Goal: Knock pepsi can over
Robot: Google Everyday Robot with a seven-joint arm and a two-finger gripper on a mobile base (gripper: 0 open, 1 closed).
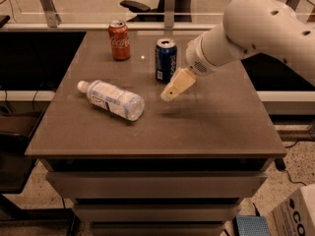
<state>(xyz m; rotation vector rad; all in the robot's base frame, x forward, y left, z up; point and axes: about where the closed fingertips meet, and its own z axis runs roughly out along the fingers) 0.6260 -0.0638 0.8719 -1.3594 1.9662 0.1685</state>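
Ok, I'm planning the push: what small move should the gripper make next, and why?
Probably a short push away from the camera into the pepsi can, high on its side. It stands upright, and the gripper hangs just in front of it, apparently not touching.

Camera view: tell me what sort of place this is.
Likely an office or lab: an office chair stands behind a glass partition, the table has drawers, and a cardboard box sits beside it. The gripper hangs beside the pepsi can, over the table.
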